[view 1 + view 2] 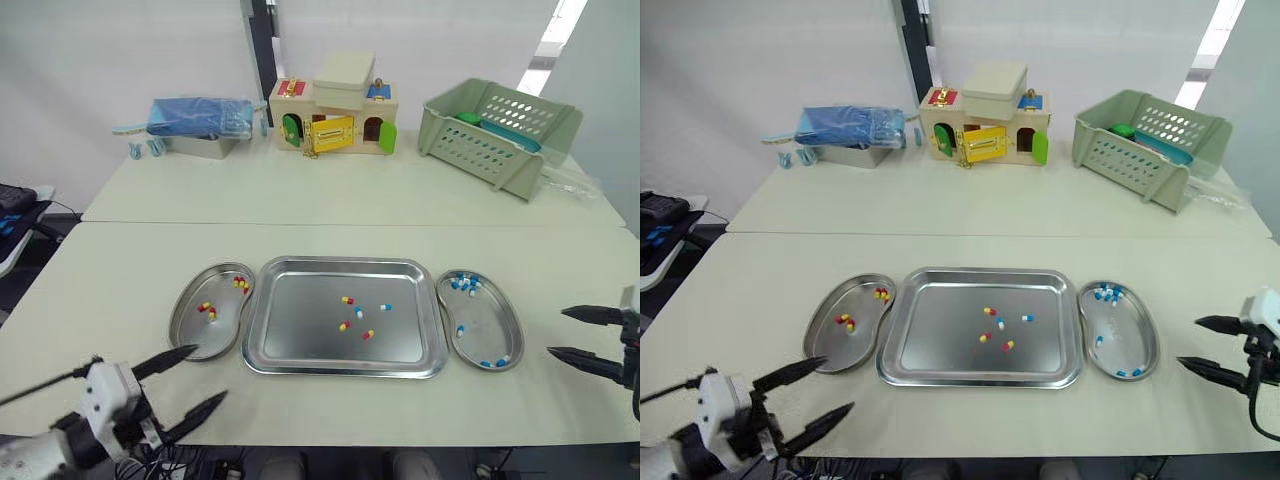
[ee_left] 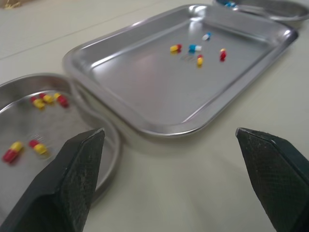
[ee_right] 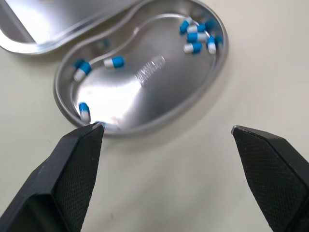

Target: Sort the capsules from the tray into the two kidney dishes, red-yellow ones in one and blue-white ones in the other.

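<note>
The tray (image 1: 300, 345) sits at the centre of the frame on the pale table (image 1: 110, 270). Five loose capsules lie right of its middle: three red-yellow capsules (image 1: 347, 300) and two blue-white capsules (image 1: 385, 307), all well away from the raised rim. The left kidney dish (image 1: 188, 330) nestles against the tray's left edge and holds red-yellow ones. The right kidney dish (image 1: 483, 322) sits just beside the tray's right edge, with blue-white ones at its far and near ends.

The left gripper (image 1: 210, 372) hovers at lower left, fingers spread wide and empty, its upper tip over the near rim of the left dish. The right gripper (image 1: 556, 331) hangs at the right edge, also wide and empty, apart from the right dish.

Bare tabletop runs along the near edge and behind the tray.
</note>
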Action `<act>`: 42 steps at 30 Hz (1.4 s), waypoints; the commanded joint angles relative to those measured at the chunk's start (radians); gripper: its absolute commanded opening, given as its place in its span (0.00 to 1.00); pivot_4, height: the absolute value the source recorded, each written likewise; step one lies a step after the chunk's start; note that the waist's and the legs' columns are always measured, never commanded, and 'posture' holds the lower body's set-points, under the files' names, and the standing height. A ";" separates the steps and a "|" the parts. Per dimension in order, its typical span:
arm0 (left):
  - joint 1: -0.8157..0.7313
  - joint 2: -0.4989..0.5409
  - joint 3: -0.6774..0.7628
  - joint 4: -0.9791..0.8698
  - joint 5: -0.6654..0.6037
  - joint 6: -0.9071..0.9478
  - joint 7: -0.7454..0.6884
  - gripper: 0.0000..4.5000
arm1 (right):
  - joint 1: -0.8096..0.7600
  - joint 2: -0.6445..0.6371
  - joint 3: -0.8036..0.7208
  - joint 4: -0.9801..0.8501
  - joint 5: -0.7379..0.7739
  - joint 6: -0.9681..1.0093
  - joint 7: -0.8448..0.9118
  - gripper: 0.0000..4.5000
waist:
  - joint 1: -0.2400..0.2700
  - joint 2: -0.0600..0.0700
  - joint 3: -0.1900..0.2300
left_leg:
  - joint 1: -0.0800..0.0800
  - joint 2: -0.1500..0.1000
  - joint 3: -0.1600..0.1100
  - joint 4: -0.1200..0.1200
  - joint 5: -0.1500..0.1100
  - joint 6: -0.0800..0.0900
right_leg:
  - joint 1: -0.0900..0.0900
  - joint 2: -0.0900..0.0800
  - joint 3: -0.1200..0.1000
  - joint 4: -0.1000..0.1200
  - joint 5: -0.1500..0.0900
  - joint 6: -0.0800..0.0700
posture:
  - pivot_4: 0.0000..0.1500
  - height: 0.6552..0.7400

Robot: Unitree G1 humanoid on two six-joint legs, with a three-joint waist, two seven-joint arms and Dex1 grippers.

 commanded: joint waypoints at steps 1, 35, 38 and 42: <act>-0.079 0.089 0.099 0.055 -0.019 0.129 -0.016 1.00 | 0.019 -0.016 -0.020 0.044 -0.019 -0.029 0.014 0.99 | 0.000 0.001 0.000 | 0.001 0.000 0.000 0.000 0.000 0.000 | 0.002 0.000 0.000 0.000 0.000 0.000 | 1.00 1.00; -0.397 0.310 0.158 0.626 0.324 0.225 -0.210 1.00 | -0.005 0.020 0.011 0.077 -0.026 -0.079 -0.006 0.99 | -0.019 0.002 0.001 | 0.001 0.001 0.002 -0.003 0.000 0.000 | -0.002 0.000 0.001 0.000 0.000 0.000 | 1.00 1.00; -0.384 0.303 0.160 0.610 0.326 0.209 -0.218 1.00 | 0.002 0.035 0.001 0.072 -0.019 -0.101 0.000 0.99 | -0.019 0.002 0.001 | 0.000 0.001 0.002 -0.003 0.000 0.000 | -0.002 0.000 0.001 0.000 0.000 0.000 | 1.00 1.00; -0.396 0.283 0.127 0.482 0.312 0.203 -0.221 1.00 | 0.046 0.109 -0.027 -0.036 0.034 -0.121 -0.008 0.99 | -0.018 0.001 0.001 | 0.000 0.001 0.002 -0.003 0.000 0.000 | -0.002 0.000 0.001 0.000 0.000 0.000 | 1.00 1.00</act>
